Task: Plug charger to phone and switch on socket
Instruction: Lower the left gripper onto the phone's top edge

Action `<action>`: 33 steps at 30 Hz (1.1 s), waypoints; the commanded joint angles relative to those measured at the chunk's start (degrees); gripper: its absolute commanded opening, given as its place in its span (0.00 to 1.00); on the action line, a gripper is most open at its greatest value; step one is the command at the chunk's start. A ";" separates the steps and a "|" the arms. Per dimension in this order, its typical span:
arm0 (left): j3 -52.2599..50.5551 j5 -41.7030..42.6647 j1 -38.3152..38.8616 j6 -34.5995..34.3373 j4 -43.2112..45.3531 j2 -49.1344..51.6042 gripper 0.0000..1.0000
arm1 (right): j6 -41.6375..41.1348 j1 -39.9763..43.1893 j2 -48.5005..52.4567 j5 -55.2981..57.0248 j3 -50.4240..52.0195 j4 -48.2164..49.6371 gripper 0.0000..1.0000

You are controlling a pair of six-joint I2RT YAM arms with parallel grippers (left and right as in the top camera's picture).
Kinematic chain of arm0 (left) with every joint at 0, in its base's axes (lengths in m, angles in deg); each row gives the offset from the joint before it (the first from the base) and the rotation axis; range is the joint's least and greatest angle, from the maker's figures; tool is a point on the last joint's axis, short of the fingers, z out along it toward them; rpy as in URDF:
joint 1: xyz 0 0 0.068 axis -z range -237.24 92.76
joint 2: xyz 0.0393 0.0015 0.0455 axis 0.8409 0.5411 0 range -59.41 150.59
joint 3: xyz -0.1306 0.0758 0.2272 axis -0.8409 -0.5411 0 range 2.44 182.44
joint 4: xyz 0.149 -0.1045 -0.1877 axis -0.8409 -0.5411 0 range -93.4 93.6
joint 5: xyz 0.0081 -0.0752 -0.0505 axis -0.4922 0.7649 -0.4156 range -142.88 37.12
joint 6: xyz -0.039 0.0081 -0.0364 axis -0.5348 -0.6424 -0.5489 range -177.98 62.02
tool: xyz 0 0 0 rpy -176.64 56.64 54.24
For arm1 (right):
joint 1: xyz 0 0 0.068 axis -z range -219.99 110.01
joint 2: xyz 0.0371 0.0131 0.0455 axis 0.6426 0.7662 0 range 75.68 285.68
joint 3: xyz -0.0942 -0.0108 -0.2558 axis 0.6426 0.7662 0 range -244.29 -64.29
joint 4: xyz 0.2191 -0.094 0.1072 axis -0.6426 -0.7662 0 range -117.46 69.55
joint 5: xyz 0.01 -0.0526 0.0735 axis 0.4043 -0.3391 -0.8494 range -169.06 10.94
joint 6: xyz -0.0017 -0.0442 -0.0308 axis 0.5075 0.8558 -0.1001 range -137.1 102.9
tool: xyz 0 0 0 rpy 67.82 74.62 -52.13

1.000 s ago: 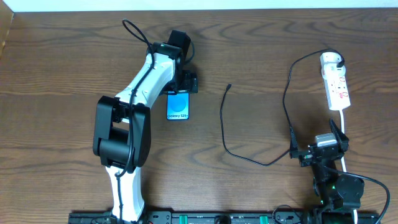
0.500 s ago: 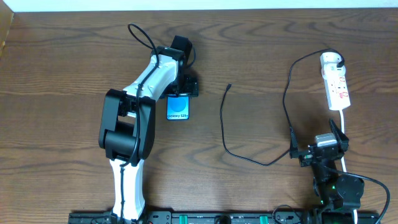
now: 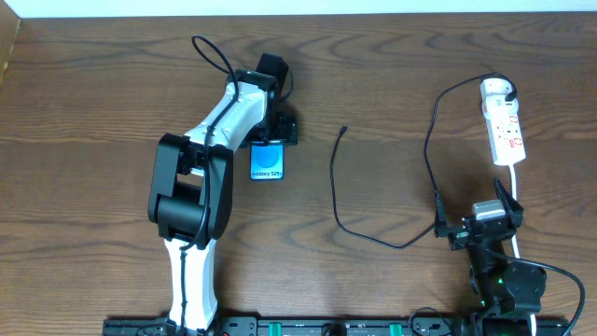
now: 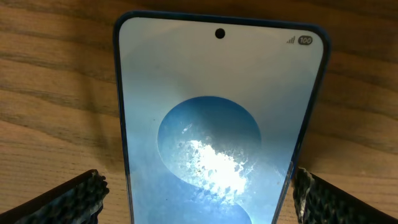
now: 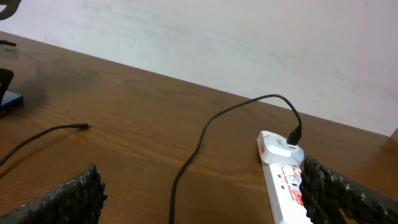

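Observation:
The phone [image 3: 268,161] lies flat on the wood table, its blue screen up. My left gripper [image 3: 271,131] hangs over the phone's far end, open. In the left wrist view the phone [image 4: 217,112] lies between the fingers [image 4: 68,199], with a gap on the left side only. The charger is a thin black cable [image 3: 334,191]; its loose tip [image 3: 344,130] lies right of the phone, and its other end is plugged into the white socket [image 3: 505,126] at the far right. My right gripper [image 3: 477,220] hangs open near the table's front edge, below the socket [image 5: 283,180], holding nothing.
A white cord [image 3: 516,182] runs from the socket toward the front edge, past the right gripper. The black cable [image 5: 199,137] loops across the table between the two arms. The left arm's black elbow [image 3: 187,191] stands left of the phone.
The left arm's elbow has shifted slightly right and up, while its gripper stays over the phone. The right arm, cable and socket are unchanged.

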 commanded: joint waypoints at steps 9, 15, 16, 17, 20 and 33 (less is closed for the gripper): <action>-0.28 -1.14 0.17 -1.62 -1.01 0.72 0.98 | -0.74 -0.46 -0.37 -0.02 0.17 -0.15 0.99; -0.28 -1.16 0.17 -1.60 -0.79 0.72 0.98 | -0.74 -0.46 -0.37 -0.02 0.17 -0.15 0.99; -0.28 -1.14 0.17 -1.60 -0.81 0.72 0.98 | -0.72 -0.46 -0.37 -0.02 0.17 -0.15 0.99; -0.28 -1.14 0.17 -1.60 -0.81 0.72 0.98 | -0.72 -0.46 -0.37 -0.02 0.17 -0.15 0.99; -0.28 -1.14 0.17 -1.60 -0.79 0.72 0.98 | -0.74 -0.46 -0.37 -0.02 0.17 -0.15 0.99; -0.44 0.37 0.17 -1.57 -0.20 1.11 0.98 | -0.72 -0.46 -0.37 -0.02 0.17 -0.15 0.99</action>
